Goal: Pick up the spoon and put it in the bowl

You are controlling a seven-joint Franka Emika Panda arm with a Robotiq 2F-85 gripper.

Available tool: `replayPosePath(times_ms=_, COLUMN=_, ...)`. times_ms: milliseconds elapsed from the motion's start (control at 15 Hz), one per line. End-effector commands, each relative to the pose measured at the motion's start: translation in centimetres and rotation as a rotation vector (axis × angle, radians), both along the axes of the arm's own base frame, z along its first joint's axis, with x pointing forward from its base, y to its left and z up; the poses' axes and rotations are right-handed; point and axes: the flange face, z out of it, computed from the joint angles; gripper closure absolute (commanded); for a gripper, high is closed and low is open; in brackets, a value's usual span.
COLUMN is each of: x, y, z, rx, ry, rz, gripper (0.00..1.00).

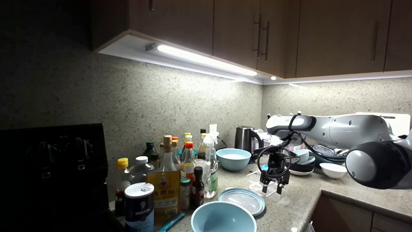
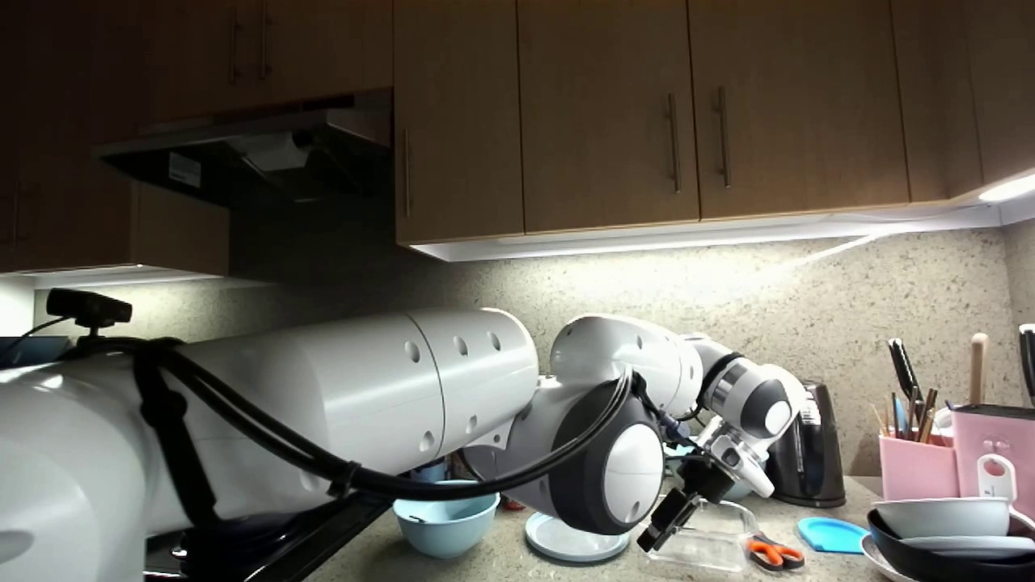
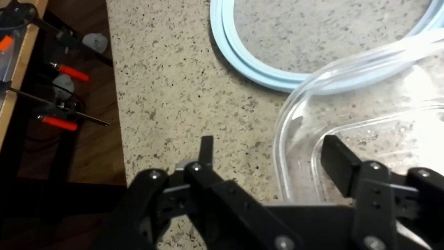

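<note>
My gripper (image 1: pixel 272 189) hangs fingers-down above the counter and stands open. In the wrist view the fingers (image 3: pixel 341 166) are wide apart with nothing held, one over bare stone, the other over a clear plastic container (image 3: pixel 282 149). Nearest the camera in an exterior view is the wide pale blue bowl (image 1: pixel 223 219), apart from the gripper with a round lid between them; the bowl (image 2: pixel 446 525) appears in both exterior views. A small dark mark in it is too tiny to identify. I cannot make out the spoon; it is hidden or out of view.
Near the container lie the blue-rimmed lid (image 1: pixel 242 200) and orange-handled scissors (image 2: pixel 775 554). Bottles (image 1: pixel 167 174) and a salt can (image 1: pixel 139 206) crowd the wall side. Another light blue bowl (image 1: pixel 233 159), a kettle (image 1: pixel 243 138) and stacked dishes (image 2: pixel 946 529) stand farther off. The counter edge (image 3: pixel 119 114) is close.
</note>
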Motion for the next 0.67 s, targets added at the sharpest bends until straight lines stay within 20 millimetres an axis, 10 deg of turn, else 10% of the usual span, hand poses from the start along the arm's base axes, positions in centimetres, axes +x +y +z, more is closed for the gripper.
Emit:
replayPosePath(times_ms=0, x=1.2, y=0.0, z=3.2, rx=-0.049, ry=-0.078, rz=-0.002, gripper=0.0)
replayPosePath(times_ms=600, x=2.8, y=-0.8, z=12.8, rx=-0.245, ry=-0.225, rz=0.02, gripper=0.0)
